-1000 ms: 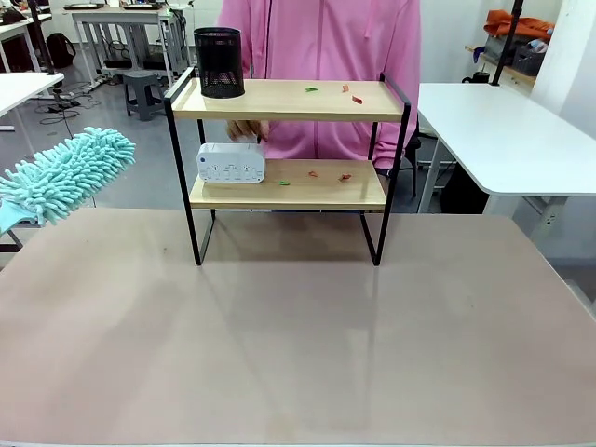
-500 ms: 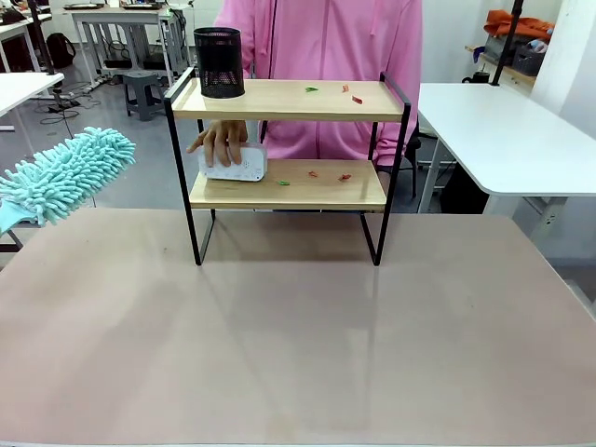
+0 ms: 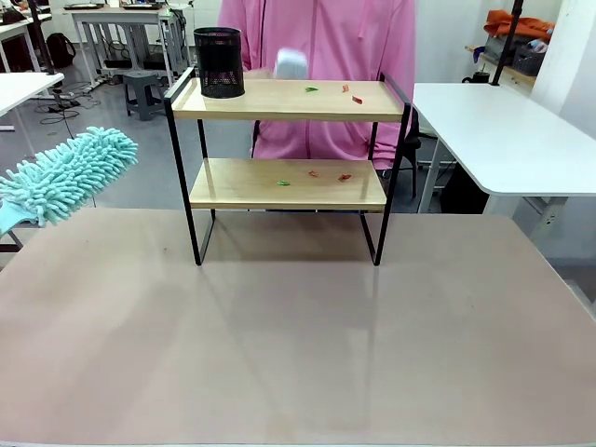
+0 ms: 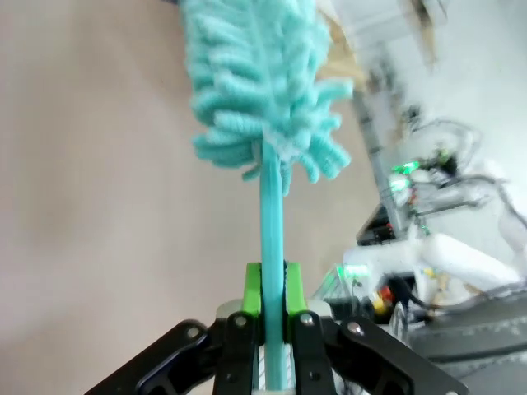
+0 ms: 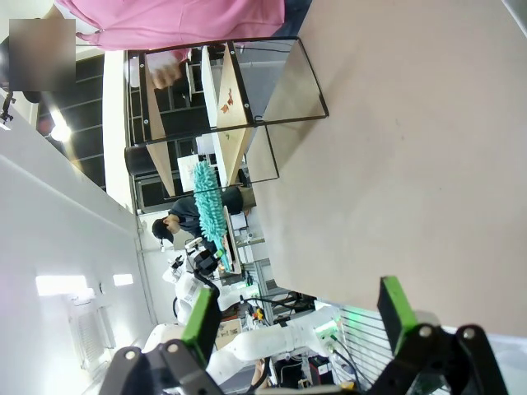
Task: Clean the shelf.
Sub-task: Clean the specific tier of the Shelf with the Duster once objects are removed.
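Two light wood boards in a thin black frame make up the shelf (image 3: 289, 191), which stands toward the far middle of the table (image 3: 298, 345), right in front of a person in a pink top (image 3: 326, 47). On my front feed I see a black mesh pen cup (image 3: 219, 61) upright at the left end of the upper board. A few small red and green scraps (image 3: 345, 176) lie on both boards, mostly toward the right half. The person holds a small white object (image 3: 291, 63) up just above the upper board. It is motion-blurred, so I cannot read any print on it. My left gripper (image 4: 273, 276) is clamped on the thin teal handle of a fluffy teal duster (image 3: 70, 172), green pads pressed to either side of the stick. The duster head hangs in the air off the table's left edge, well apart from the shelf. My right gripper (image 5: 298, 309) has its fingers spread wide with nothing between them, looking across bare table toward the shelf.
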You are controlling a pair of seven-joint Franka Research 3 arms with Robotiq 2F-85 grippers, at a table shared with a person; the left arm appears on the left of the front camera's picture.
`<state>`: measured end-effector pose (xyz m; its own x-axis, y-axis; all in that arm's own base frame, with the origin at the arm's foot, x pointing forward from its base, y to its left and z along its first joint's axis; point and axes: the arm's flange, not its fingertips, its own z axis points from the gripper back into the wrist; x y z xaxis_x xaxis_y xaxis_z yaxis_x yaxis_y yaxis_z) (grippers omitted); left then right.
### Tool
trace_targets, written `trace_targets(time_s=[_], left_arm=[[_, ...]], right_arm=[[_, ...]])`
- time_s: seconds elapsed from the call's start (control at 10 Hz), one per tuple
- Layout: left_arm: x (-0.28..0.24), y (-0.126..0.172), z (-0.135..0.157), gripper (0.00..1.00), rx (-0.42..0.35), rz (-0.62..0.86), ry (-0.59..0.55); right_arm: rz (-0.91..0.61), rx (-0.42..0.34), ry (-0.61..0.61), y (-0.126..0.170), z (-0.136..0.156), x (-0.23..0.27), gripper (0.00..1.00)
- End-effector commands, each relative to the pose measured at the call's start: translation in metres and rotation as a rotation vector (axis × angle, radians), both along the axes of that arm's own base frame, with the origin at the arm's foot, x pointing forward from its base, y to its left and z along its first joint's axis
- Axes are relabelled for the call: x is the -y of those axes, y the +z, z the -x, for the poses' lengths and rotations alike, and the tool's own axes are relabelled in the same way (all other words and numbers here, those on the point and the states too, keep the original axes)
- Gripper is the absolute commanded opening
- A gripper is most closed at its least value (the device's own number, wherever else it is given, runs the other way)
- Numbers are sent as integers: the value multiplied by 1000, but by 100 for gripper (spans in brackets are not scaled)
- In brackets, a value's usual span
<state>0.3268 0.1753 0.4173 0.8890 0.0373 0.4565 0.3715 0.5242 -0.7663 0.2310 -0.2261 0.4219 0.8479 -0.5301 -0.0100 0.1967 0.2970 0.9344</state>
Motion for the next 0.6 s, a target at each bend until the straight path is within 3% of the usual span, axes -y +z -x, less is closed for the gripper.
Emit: trace_targets(time_s=[0.0, 0.2, 0.5], left_arm=[[-2, 28, 26, 12, 97, -154, -247], [-1, 45, 60, 12, 155, -331, -419], [29, 60, 99, 12, 332, -405, -624]], right_arm=[[12, 21, 10, 0, 2, -1, 100], [12, 21, 10, 0, 2, -1, 100], [12, 21, 10, 0, 2, -1, 100]])
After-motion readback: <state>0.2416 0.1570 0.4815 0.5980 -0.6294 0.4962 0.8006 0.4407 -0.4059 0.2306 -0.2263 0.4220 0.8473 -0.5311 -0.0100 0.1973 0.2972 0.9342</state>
